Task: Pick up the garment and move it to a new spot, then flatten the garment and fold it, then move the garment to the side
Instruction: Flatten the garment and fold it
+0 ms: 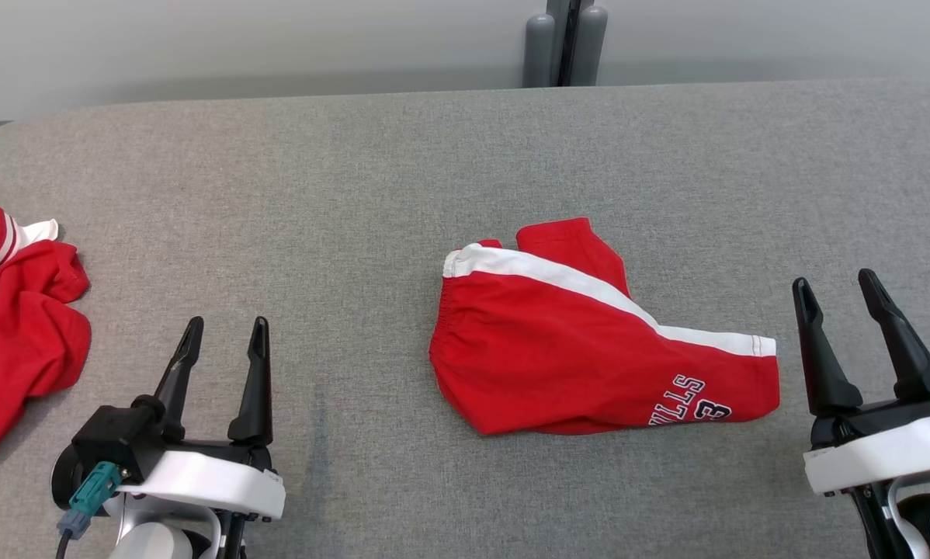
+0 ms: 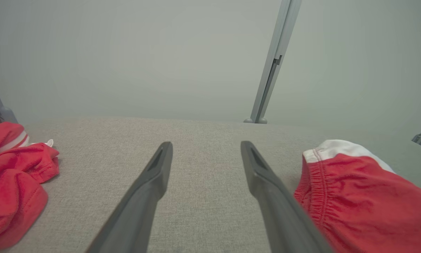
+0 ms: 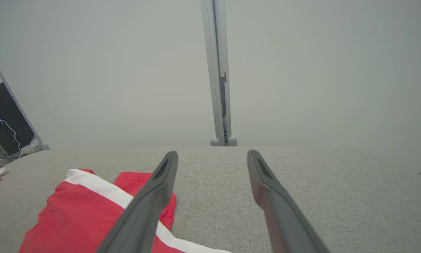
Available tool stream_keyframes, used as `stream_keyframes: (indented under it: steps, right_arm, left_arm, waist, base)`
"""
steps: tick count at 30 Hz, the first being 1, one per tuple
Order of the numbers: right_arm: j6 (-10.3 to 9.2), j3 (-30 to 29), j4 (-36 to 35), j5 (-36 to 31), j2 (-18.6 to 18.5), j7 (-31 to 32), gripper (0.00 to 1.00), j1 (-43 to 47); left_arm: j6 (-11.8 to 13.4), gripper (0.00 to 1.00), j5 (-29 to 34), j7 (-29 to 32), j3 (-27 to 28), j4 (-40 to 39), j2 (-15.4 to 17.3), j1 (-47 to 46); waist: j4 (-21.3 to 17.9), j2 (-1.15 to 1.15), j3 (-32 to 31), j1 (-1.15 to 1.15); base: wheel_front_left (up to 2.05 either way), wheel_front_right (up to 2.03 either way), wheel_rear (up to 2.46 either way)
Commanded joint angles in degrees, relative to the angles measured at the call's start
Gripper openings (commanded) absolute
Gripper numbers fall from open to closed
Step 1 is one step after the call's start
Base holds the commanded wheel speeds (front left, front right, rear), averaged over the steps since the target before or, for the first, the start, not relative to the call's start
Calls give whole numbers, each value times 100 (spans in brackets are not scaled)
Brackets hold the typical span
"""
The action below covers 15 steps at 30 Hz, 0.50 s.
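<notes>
A pair of red shorts (image 1: 574, 349) with a white side stripe and dark lettering lies folded on the grey table (image 1: 434, 171), right of centre. The same shorts (image 2: 365, 196) fill the lower right of the left wrist view, and these shorts (image 3: 80, 214) lie at the lower left of the right wrist view. My left gripper (image 1: 227, 330) stands open at the lower left, well left of the shorts, holding nothing. My right gripper (image 1: 836, 283) is open just right of the shorts' leg end, apart from the cloth. The shorts lie between the left fingers (image 2: 154, 175) and the right fingers (image 3: 266, 179).
A second red garment (image 1: 15, 310) with white trim lies crumpled at the table's left edge, also as a red garment (image 2: 13, 175) in the left wrist view. A grey post (image 1: 562, 43) stands behind the table's far edge against a pale wall.
</notes>
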Motion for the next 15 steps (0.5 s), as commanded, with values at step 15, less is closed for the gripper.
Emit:
stream_keyframes:
  steps: [15]
  right_arm:
    - [1, 41, -63, 51, 59, 62, 100, 74]
  left_arm:
    - [-168, 100, 19, 408, -313, -29, 73, -394]
  waist:
    - [-70, 0, 111, 0]
  base:
    - [0, 0, 0]
